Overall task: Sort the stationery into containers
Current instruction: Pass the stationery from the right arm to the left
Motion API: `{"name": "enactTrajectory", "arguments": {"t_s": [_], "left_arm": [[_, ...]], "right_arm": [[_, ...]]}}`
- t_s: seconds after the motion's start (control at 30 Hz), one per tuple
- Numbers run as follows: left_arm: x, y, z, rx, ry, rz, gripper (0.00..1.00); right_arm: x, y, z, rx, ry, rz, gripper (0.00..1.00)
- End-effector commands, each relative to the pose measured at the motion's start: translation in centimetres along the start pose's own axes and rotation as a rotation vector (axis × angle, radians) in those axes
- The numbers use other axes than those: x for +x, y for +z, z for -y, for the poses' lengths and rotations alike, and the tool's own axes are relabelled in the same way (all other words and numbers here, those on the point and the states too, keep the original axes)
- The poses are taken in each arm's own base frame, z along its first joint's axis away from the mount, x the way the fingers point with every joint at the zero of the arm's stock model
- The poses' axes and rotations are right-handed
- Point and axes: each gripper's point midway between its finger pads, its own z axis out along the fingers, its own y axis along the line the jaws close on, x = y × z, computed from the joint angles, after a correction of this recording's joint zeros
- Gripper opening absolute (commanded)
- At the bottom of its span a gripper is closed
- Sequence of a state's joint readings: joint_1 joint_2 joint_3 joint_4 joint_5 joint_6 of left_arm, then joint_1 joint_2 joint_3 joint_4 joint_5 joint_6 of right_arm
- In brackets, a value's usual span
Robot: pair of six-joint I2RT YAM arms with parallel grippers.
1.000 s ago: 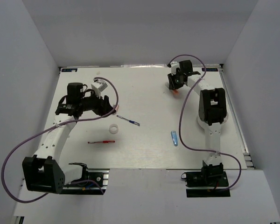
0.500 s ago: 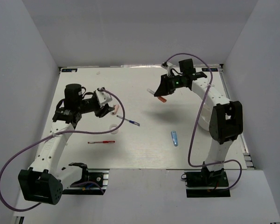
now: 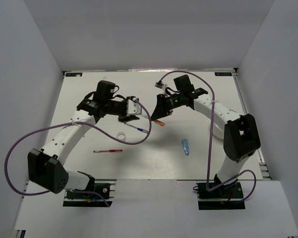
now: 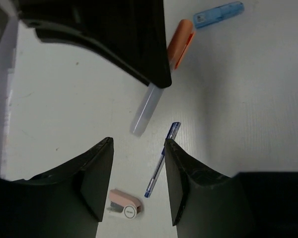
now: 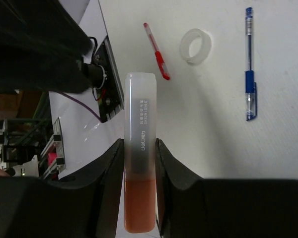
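Note:
My right gripper is shut on the white marker with the orange cap and holds it above the table's middle. In the right wrist view the marker stands between the pads. My left gripper is open and empty, close to the left of the right one. In the left wrist view its jaws hang over the pinkish-white eraser and the slim blue pen. The blue pen, white tape ring, red pen and light-blue piece lie on the table. The divided white bowl is partly hidden behind my right arm.
Purple cables loop from both arms over the white table. Grey walls close in the left, right and back. The arm bases and mounts sit at the near edge.
My right gripper has carried the marker from the far right back corner toward the table's middle. My left gripper has swung right, over the eraser and blue pen.

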State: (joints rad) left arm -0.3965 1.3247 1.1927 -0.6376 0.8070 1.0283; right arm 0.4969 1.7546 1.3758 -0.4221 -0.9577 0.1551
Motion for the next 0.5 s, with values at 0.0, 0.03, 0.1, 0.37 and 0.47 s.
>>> {"name": "enactTrajectory", "arguments": {"t_s": [0.0,0.03,0.1,0.37,0.47], "left_arm": [[-0.8,1.0,1.8,0.105,0.062,-0.021,0.55],[-0.8,1.3,2.1,0.115,0.066,-0.021,0.55],[-0.8,2.1,2.9,0.140,0.088,-0.034,0.55],[-0.2,3.7,4.0,0.169,0.096,-0.085,0.55],[-0.1,4.0,4.0,0.147,0.121,-0.102,0.55]], "right_arm": [[-0.7,-0.3,-3.2,-0.068,-0.043,0.024,0.00],[-0.6,-0.1,-3.2,-0.067,-0.038,0.020,0.00],[-0.5,0.0,-3.5,-0.076,-0.039,0.015,0.00],[0.0,0.7,-4.4,-0.088,-0.058,-0.019,0.00],[0.2,0.8,-4.5,-0.094,-0.056,-0.026,0.00]]}}
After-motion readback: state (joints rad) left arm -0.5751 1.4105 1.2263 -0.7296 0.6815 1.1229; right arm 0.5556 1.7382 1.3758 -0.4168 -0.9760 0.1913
